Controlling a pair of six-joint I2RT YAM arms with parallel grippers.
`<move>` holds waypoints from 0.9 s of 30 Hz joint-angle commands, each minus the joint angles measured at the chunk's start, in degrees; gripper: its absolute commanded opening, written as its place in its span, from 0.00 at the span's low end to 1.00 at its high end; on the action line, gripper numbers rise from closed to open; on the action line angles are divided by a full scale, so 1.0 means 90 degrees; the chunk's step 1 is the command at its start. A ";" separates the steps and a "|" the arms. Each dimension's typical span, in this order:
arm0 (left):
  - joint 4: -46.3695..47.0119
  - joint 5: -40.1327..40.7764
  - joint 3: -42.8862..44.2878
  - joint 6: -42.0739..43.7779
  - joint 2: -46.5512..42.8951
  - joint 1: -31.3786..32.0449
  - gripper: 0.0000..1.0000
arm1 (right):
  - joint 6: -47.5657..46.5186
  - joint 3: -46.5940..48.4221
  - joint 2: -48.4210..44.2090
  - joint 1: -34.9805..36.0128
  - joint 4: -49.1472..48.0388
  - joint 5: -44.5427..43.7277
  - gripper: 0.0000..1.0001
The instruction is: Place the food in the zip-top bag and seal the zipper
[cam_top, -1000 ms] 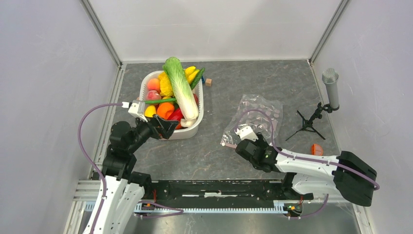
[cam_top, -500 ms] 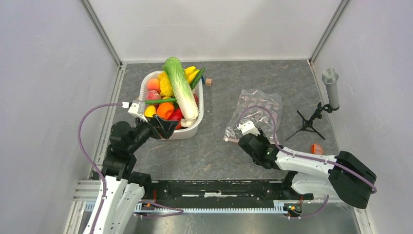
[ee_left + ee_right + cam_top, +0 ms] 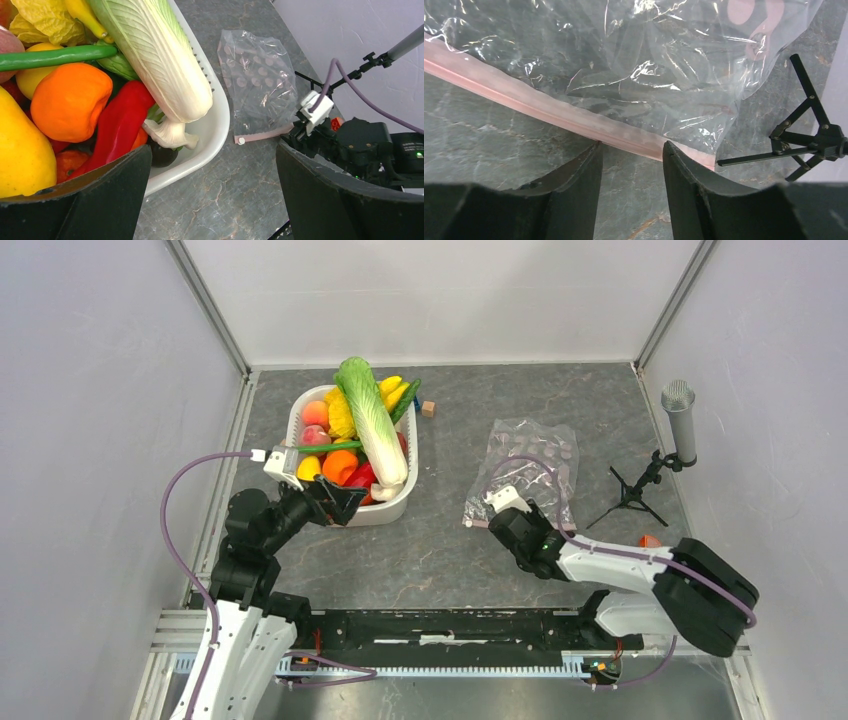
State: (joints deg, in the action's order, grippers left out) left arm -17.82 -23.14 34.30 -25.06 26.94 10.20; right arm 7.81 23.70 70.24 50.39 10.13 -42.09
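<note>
Standing nearby: a grey mesh-topped cylinder on a black tripod stand is seen to the right of the bag. A small wooden cube lies near the tub's far right corner, and a small orange-red object is partly hidden behind the right arm.
In the way: from above, the bag's near edge is partly covered by the right gripper. One tripod leg is seen close to the bag's right corner.
Food: the colourful plastic toy food is heaped in a white plastic tub. A long green-and-white napa cabbage is laid across the heap, with its white stem end toward the near rim.
Bag: the clear, crinkly zip-top bag is spread flat on the grey marbled tabletop, well apart from the tub.
Zipper: the pale pink zipper runs along the bag's near edge.
Left arm: it is bent forward, and the left gripper is held at the tub's near rim. Its jaws are spread wide with nothing between them.
Right arm: it is stretched low across the table toward the zipper. The jaws are set moderately apart just at the strip, with nothing clamped.
Count: two arms, one bag, one tub, one cabbage, one cube and one stand.
</note>
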 commanded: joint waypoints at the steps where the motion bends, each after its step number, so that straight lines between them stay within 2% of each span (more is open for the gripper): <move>1: 0.0247 -0.0200 -0.0020 -0.0297 -0.0034 -0.0020 1.00 | -0.0442 0.0374 0.0419 -0.0119 -0.0302 -0.0414 0.52; 6: 0.0272 -0.0232 -0.0019 -0.0313 -0.0015 -0.0020 1.00 | -0.1415 0.0187 0.0387 -0.0154 -0.1481 -0.0351 0.53; 15: 0.0253 -0.0213 -0.0023 -0.0309 -0.0008 -0.0020 1.00 | -0.2333 0.0228 0.0790 -0.0539 -0.2376 -0.0089 0.57; 18: 0.0292 -0.0221 -0.0050 -0.0345 0.0007 -0.0025 1.00 | -0.2835 0.0138 0.0972 -0.0620 -0.2947 0.0002 0.50; 20: 0.0338 -0.0232 -0.0060 -0.0364 0.0022 -0.0020 1.00 | -0.3138 0.0089 0.1189 -0.0667 -0.3455 -0.0183 0.41; 22: 0.0324 -0.0251 -0.0048 -0.0357 0.0029 -0.0020 1.00 | -0.3418 0.0241 0.1412 -0.0704 -0.3499 -0.0117 0.36; 24: 0.0246 -0.0253 -0.0032 -0.0340 0.0001 -0.0020 1.00 | -0.3689 0.0276 0.1609 -0.0817 -0.3760 -0.0023 0.25; 27: 0.0242 -0.0232 -0.0052 -0.0353 -0.0073 -0.0020 1.00 | -0.3864 0.0356 0.1900 -0.0995 -0.4031 0.0112 0.14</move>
State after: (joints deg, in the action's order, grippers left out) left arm -17.41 -23.81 34.09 -25.10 26.96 10.20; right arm -22.13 24.75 84.90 43.29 -19.05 -42.09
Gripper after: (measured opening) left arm 0.994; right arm 0.208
